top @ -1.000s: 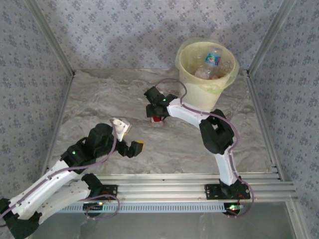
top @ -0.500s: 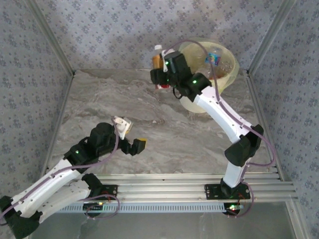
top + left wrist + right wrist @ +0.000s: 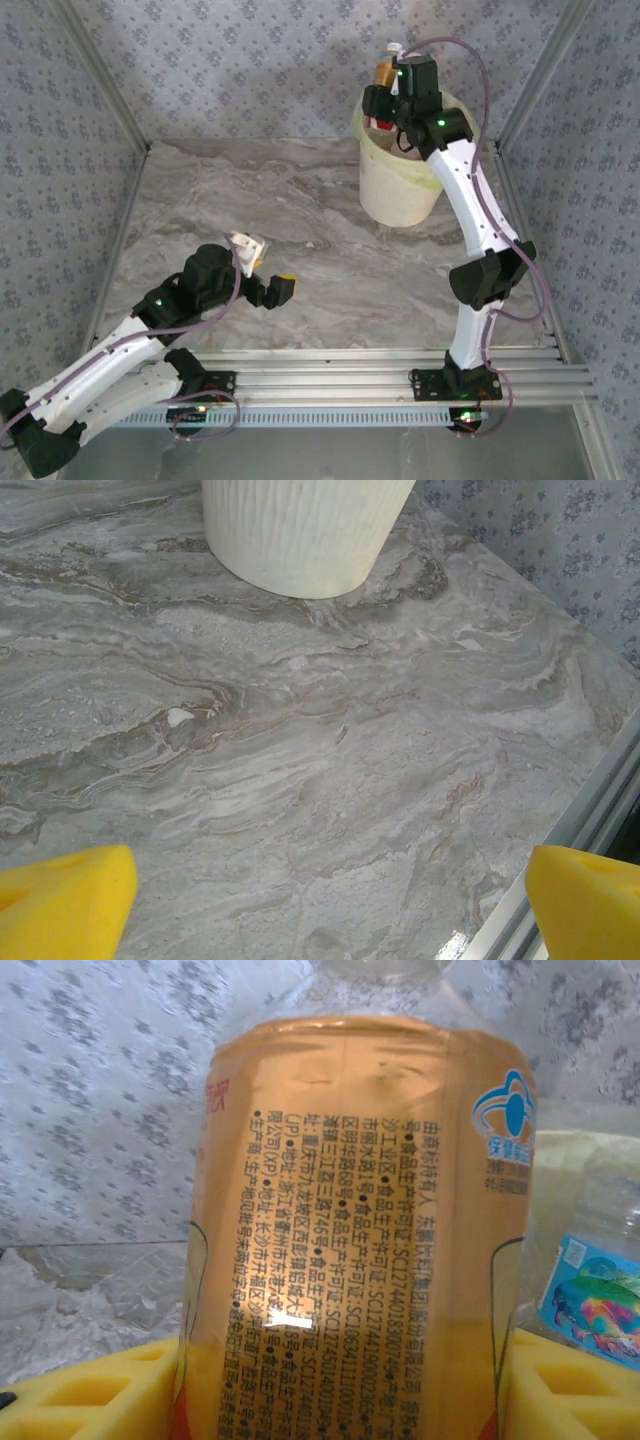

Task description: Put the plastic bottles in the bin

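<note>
An orange-labelled plastic bottle (image 3: pixel 384 72) with a white cap is held upright in my right gripper (image 3: pixel 386 90), shut on it above the left rim of the bin (image 3: pixel 398 190). In the right wrist view the bottle (image 3: pixel 360 1230) stands between the yellow fingers (image 3: pixel 85 1395), with the bin's bag-lined rim (image 3: pixel 585 1155) and a blue-labelled bottle (image 3: pixel 600 1305) inside it to the right. My left gripper (image 3: pixel 268 270) hovers well above the table's near left, open and holding nothing. Its yellow fingertips (image 3: pixel 60 900) stand wide apart, and the bin's ribbed base (image 3: pixel 300 530) lies ahead.
The marble table top (image 3: pixel 250 200) stretches between the two arms. Patterned walls enclose the back and sides. A metal rail (image 3: pixel 590 800) runs along the table's near edge, by the left gripper.
My right arm has lifted the orange bottle off the middle of the table and swung it up and right to the bin's rim. The left arm has barely moved.
</note>
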Robot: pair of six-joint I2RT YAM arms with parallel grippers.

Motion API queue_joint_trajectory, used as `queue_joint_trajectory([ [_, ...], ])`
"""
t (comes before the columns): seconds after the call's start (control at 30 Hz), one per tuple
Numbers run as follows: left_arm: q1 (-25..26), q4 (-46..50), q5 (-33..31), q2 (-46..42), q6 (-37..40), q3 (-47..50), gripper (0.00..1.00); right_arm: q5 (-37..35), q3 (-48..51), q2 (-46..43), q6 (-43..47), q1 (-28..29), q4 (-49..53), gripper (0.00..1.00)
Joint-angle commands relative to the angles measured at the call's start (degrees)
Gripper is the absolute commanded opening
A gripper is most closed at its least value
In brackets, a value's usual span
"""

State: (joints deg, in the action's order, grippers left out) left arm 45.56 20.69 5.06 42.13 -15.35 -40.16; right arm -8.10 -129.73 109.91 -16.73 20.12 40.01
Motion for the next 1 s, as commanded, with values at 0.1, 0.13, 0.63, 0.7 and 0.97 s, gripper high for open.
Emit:
queue_joint_trajectory([
  [0.1,0.58,-1.71,-0.56,0.84,-0.82,-0.09,1.00,0.62,-3.27,3.29,-2.06,-1.13,3.31,0.70],
  [0.13,0.60,-1.86,-0.75,0.85,-0.85,-0.17,1.00,0.24,-3.12,3.27,-2.13,-1.23,3.41,0.71],
  [0.63,0.61,-1.38,-12.69,-0.84,-1.88,0.15,1.00,-0.27,2.59,-6.23,0.75,-2.81,0.20,0.96],
  [0.7,0.45,-3.17,-21.25,-1.15,0.34,1.68,1.00,2.40,11.21,-12.20,4.46,-2.42,-4.96,1.00],
  [0.97,-7.50,-14.02,-33.69,-3.14,4.34,8.84,1.00,0.70,45.86,-37.03,8.15,-3.06,-16.56,1.00],
])
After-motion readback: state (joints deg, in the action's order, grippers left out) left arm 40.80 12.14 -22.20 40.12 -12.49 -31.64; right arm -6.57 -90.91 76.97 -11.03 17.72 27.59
